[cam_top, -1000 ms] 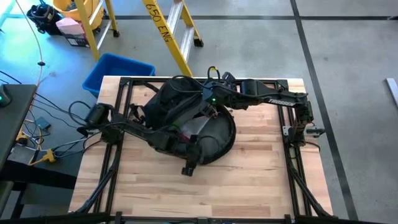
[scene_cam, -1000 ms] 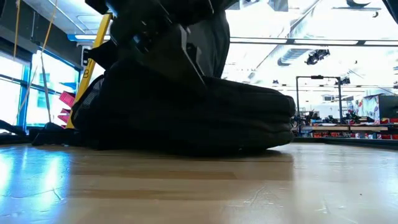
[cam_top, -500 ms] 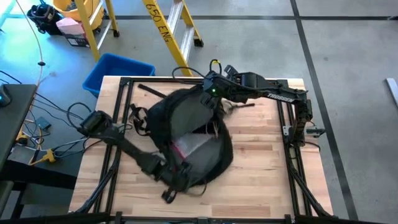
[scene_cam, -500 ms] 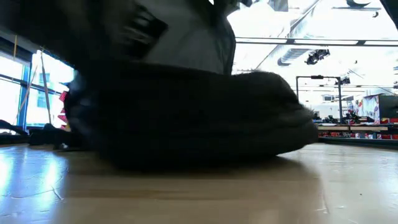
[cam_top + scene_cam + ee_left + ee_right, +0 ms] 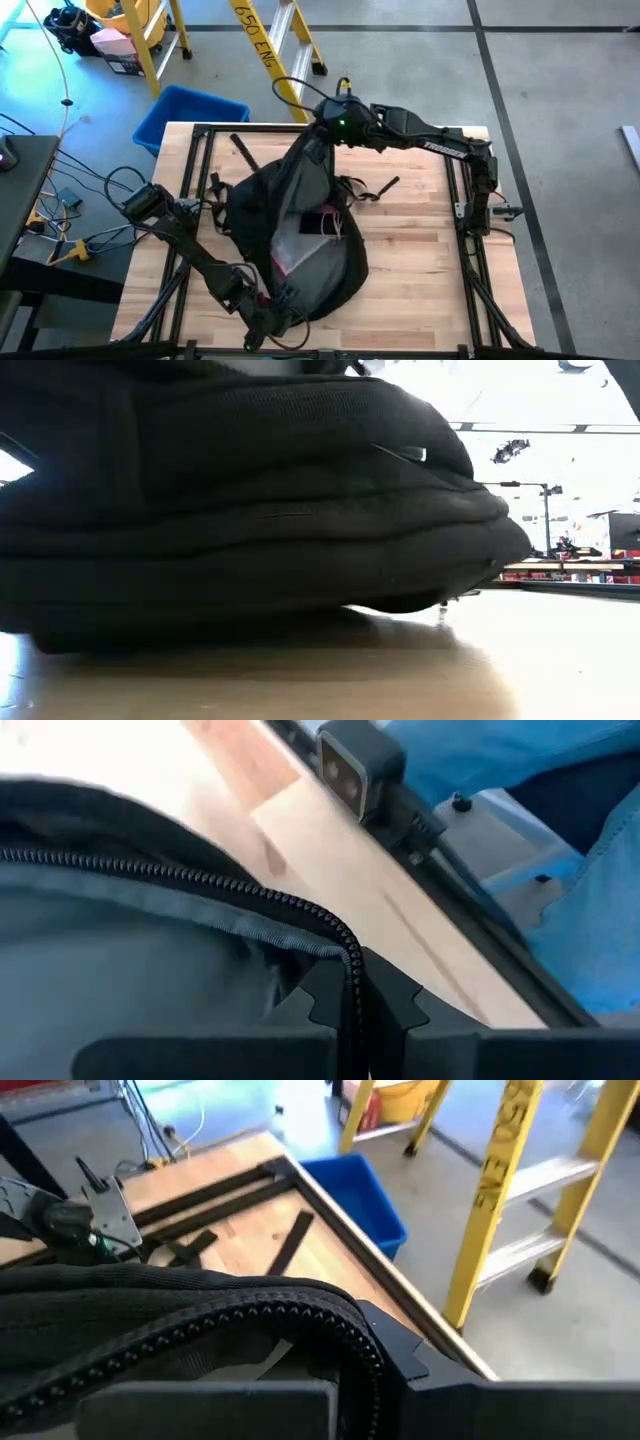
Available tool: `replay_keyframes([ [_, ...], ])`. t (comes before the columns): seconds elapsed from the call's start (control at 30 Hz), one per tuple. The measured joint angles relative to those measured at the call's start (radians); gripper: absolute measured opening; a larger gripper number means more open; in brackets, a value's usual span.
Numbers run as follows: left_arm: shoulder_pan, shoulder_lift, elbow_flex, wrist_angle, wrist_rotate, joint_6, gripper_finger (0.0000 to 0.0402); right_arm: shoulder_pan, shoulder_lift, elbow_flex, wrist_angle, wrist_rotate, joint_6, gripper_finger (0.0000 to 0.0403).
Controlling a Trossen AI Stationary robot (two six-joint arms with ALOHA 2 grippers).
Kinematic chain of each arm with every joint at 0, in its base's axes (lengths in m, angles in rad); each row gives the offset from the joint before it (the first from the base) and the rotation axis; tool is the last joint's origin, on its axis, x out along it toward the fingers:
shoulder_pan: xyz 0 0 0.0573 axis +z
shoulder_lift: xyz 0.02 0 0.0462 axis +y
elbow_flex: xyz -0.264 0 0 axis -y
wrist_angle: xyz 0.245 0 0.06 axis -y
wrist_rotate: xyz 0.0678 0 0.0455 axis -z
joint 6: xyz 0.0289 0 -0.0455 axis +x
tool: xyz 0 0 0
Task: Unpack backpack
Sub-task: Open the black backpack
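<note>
The black backpack (image 5: 300,200) lies stretched from the table's back toward its front edge, its mouth open on a grey lining. A pink-edged clear pouch (image 5: 310,228) shows inside. My left gripper (image 5: 268,312) is at the front end, shut on the backpack's zipper edge (image 5: 340,935). At the back of the table my right gripper (image 5: 322,128) is shut on the opposite zipper edge (image 5: 330,1320) and holds it up. In the low view the backpack (image 5: 250,510) fills over half the picture, and both grippers are hidden there.
A blue bin (image 5: 190,115) and a yellow ladder (image 5: 270,45) stand on the floor behind the table. Loose black straps (image 5: 243,152) lie on the wood at the back left. Bare wood (image 5: 420,260) shows to the right of the backpack.
My left gripper shut on the backpack's edge and pulled it toward the front edge. The right gripper carried the other edge backward and up. The backpack stretched out and slid close to the low camera.
</note>
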Motion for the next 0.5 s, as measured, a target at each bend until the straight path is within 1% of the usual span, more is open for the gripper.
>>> replay_keyframes([
  [0.2,-0.005,0.000,0.000,0.009,0.012,0.000,0.0000,-0.068,0.087,0.001,-0.035,-0.133,0.059,0.0000],
  [0.3,-0.009,0.000,0.000,0.009,0.013,-0.005,0.0000,-0.075,0.112,0.002,-0.061,-0.135,0.059,0.0000],
  [0.4,-0.024,-0.006,0.000,0.007,-0.018,-0.005,0.0000,-0.087,0.124,0.004,-0.097,-0.128,0.073,0.0000],
  [0.5,-0.038,-0.028,0.000,0.024,-0.040,-0.004,0.0000,-0.108,0.144,0.004,-0.137,-0.144,0.097,0.0000],
])
